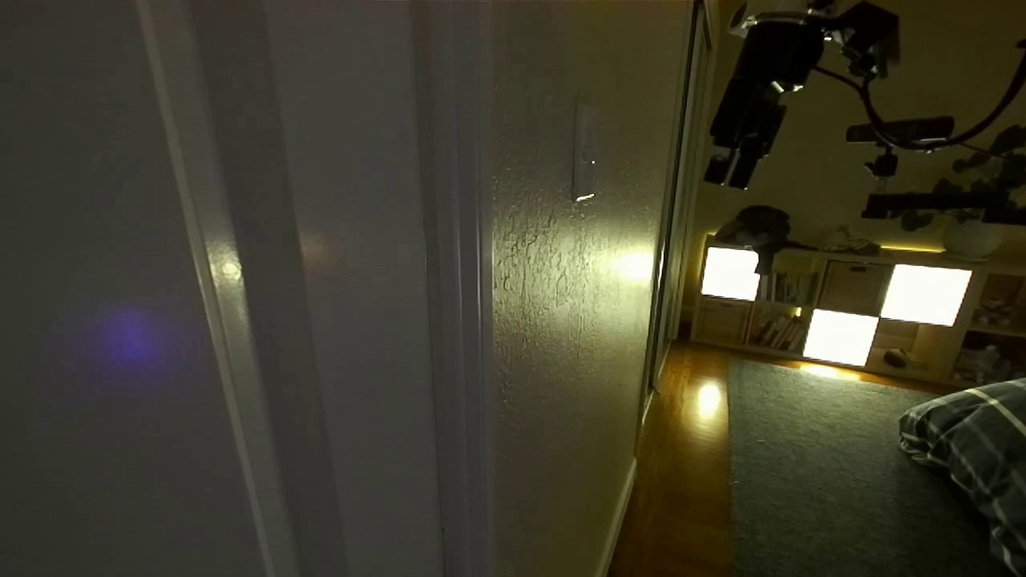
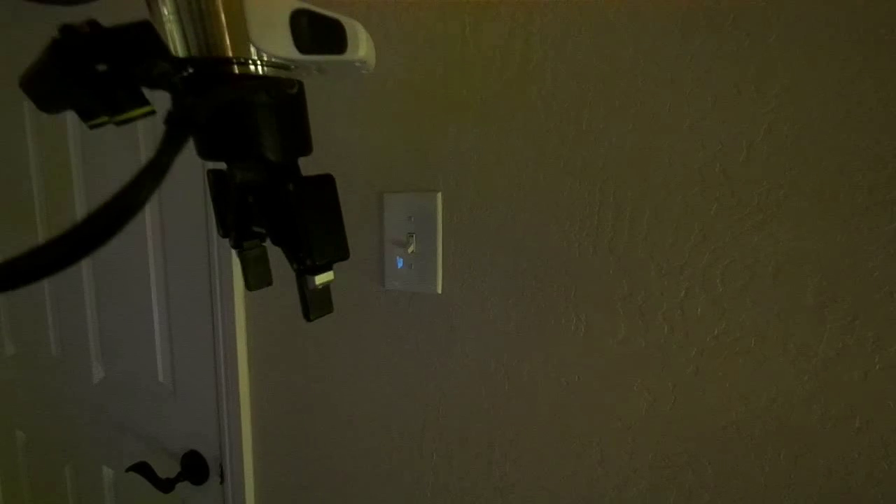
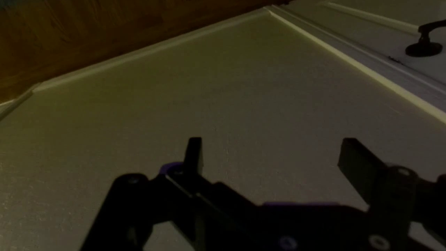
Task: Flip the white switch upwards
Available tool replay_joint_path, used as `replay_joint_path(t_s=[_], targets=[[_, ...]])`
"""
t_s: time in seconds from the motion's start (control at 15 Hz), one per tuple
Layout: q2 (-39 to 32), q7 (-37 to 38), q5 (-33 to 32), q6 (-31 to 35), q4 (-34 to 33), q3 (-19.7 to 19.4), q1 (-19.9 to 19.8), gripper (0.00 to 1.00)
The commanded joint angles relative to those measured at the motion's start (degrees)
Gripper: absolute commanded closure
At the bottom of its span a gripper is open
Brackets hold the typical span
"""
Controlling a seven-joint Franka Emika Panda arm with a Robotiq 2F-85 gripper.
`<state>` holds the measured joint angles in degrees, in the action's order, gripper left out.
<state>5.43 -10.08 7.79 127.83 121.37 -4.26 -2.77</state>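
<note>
The white switch (image 2: 412,210) is a small upright plate on the wall with a tiny toggle that appears to tilt downward. It also shows nearly edge-on as a pale sliver in an exterior view (image 1: 585,144). My gripper (image 2: 288,294) points downward, to the left of the switch in this view and apart from it in the image. It also shows in an exterior view (image 1: 729,171), to the right of the switch. In the wrist view the fingers (image 3: 271,143) are wide apart with only wall between them. The switch is out of the wrist view.
A door with a dark lever handle (image 2: 171,472) is beside the switch wall; the handle also shows in the wrist view (image 3: 424,48). A low shelf (image 1: 785,256) with glowing panels, a camera on a mount (image 1: 902,130) and plaid bedding (image 1: 974,433) are farther back.
</note>
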Motion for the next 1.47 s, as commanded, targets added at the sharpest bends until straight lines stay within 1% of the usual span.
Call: replay_joint_path(t_s=[0.0,0.07,0.13,0.2,0.6,0.67,0.8,0.87,1.13,1.27,1.33,1.4], targets=[[-2.86,-5.3,2.95,6.91,-0.83,0.34,0.8,0.0],[-3.72,-7.18,3.59,8.31,-1.27,0.48,0.94,0.0],[-4.49,-8.51,3.83,9.79,-1.59,0.71,0.98,0.25],[-5.31,-10.32,4.08,10.91,-2.24,0.94,0.94,0.26],[-9.65,-19.47,8.06,16.86,-6.39,2.49,0.44,0.67],[-10.55,-20.58,8.44,17.53,-7.28,2.78,0.3,0.73],[-12.29,-22.47,8.07,18.41,-8.92,3.31,-0.07,0.87],[-13.11,-23.19,8.05,18.84,-9.71,3.57,-0.3,0.91],[-16.05,-25.3,8.2,20.5,-12.52,4.83,-1.27,0.99],[-17.09,-25.58,7.96,21.58,-13.67,5.41,-1.76,0.93],[-17.45,-25.77,7.92,22.25,-14.17,5.69,-2.05,0.94],[-17.75,-25.73,7.65,23.13,-14.65,5.84,-2.25,0.92]])
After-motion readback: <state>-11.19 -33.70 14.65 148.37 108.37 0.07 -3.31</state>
